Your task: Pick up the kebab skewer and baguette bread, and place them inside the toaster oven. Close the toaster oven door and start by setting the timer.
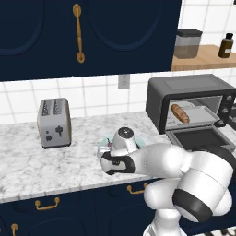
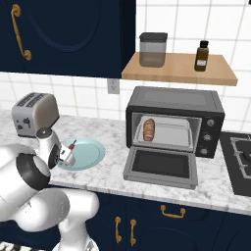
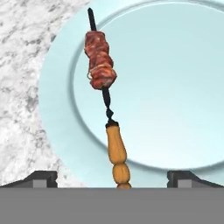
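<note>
The kebab skewer [image 3: 103,70] lies on a pale blue plate [image 3: 175,100], its dark red meat at the far end and its wooden handle [image 3: 117,155] toward me. My gripper [image 3: 112,178] hovers close above the handle, open, one fingertip on each side and nothing held. From the right base, the gripper [image 2: 66,156] is over the plate's [image 2: 90,152] left edge. The baguette bread [image 2: 148,129] [image 1: 180,113] rests on the rack inside the black toaster oven [image 2: 174,100] [image 1: 189,87]. The toaster oven door [image 2: 162,166] [image 1: 200,138] hangs open, flat over the counter.
A silver two-slot toaster [image 1: 54,122] [image 2: 34,113] stands on the marble counter to the left of the plate. A stove top [image 2: 240,157] lies right of the oven. Above the oven, a wooden shelf [image 2: 179,68] carries a jar and a bottle. Dark cabinets hang overhead.
</note>
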